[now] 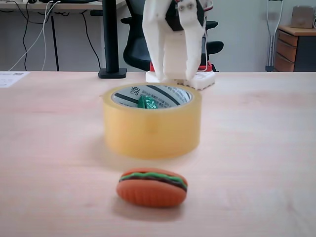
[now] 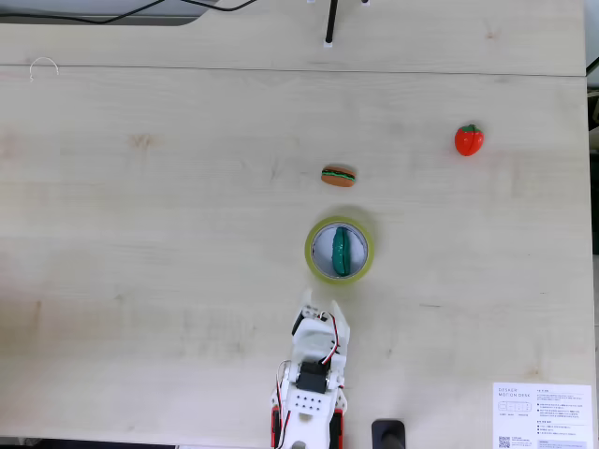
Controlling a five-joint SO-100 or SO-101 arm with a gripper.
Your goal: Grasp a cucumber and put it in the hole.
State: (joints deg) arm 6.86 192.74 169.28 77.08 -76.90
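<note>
Evidently the fingers (image 1: 190, 49) are spread and hold nothing; the gripper (image 2: 319, 309) sits just beside the tape roll (image 2: 314, 267), on the arm's side in the top-down fixed view. The cucumber (image 2: 342, 252) lies inside the hole (image 2: 327, 249), lengthwise. Judged light, stiff, bumpy plastic; if regrasped, take it across the middle, though the roll's wall would crowd the fingers. From the low fixed view only a green tip (image 1: 147, 102) shows over the rim. A toy hamburger (image 1: 152, 187) lies nearby.

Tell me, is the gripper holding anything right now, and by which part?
Nothing is held. The gripper is apart from the tape roll, and the cucumber lies inside the hole.
</note>
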